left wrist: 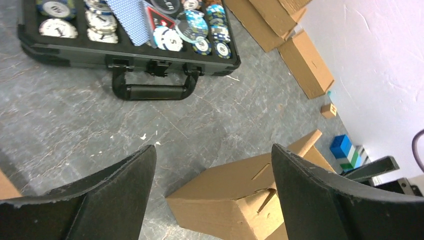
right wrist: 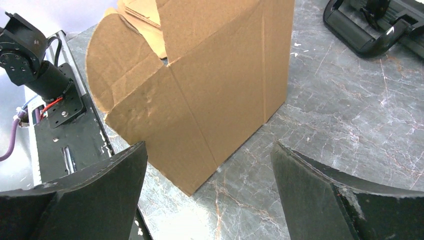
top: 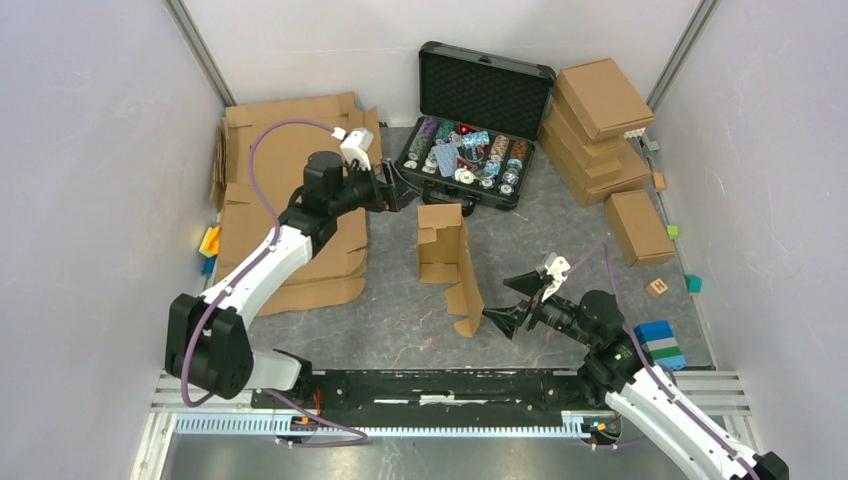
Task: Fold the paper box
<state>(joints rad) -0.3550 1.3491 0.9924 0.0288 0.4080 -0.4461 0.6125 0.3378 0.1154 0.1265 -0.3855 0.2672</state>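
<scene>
One grey marbled table, pale walls on three sides. Left: flat cardboard sheets. Left gripper spread wide, holding nothing. Centre: one paper box, upright, half-formed, plain brown, flaps loose, in front of one open black case. Right gripper just beside box, spread, empty. Far right: one stack of brown boxes.

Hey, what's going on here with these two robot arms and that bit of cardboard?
Two robot arms are partway through folding a small paper box. It stands half-formed in the middle of the table, with loose flaps sticking out toward the arms. Neither arm holds it right now. The right gripper is open, its fingers just beside the box's near flap. The left gripper is open too, farther back by the handle of the open poker chip case.
</scene>
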